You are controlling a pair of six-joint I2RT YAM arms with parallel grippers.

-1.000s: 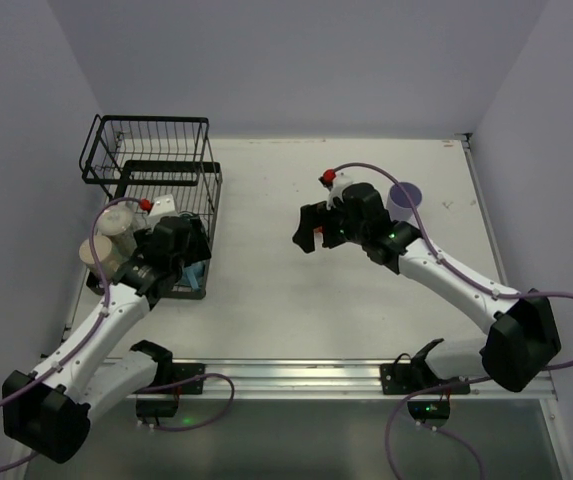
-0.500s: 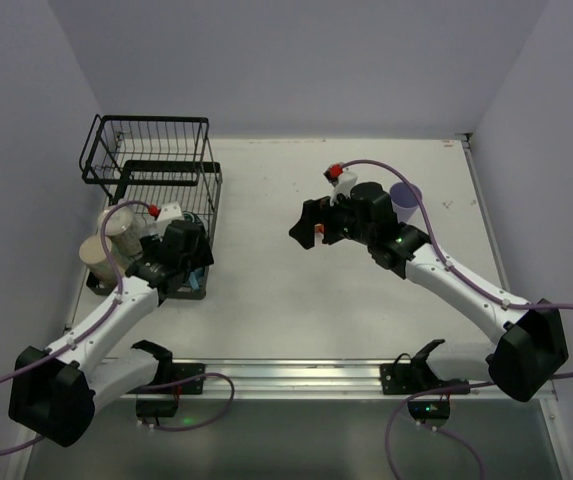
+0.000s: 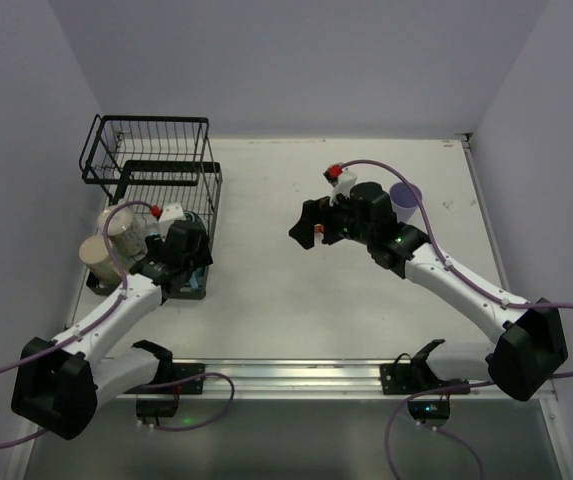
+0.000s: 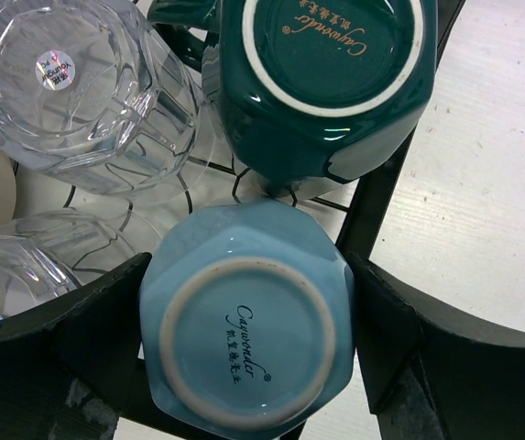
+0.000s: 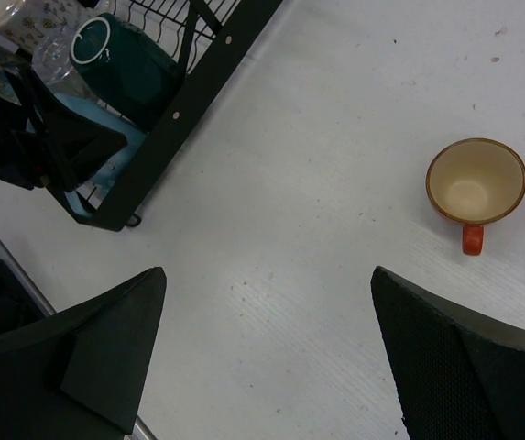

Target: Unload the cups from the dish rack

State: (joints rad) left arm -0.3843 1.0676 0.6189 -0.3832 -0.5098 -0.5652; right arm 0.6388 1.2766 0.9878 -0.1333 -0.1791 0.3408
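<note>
White counter (image 3: 266,300) seen from above, matte, with a few small dark specks; it is closed in by plain pale lavender walls (image 3: 296,60) at the far, left and right edges. A metal rail (image 3: 296,372) is seen along the near edge, where both arms are mounted.

Black wire dish rack (image 3: 151,175) is set in the far left corner, running along the left edge. Cups are crowded at its near end, all upside down in the left wrist view: light blue mug (image 4: 248,353), teal mug (image 4: 322,82) just behind it, clear glass (image 4: 70,92) beside the teal one, a second clear glass (image 4: 5,266) partly cut off. Two cream cups (image 3: 96,255) are seen at the rack's left side.

Left tool (image 4: 248,275) is spread wide, one finger on each side of the light blue mug; contact cannot be told.

Right tool (image 5: 268,348) is held above the middle of the counter, spread wide, nothing between the fingers. A small orange cup (image 5: 475,188), cream inside, is stood upright on bare counter below it, well apart from the rack. A lavender tumbler (image 3: 404,200) is stood toward the right edge, partly hidden by the right arm.
</note>
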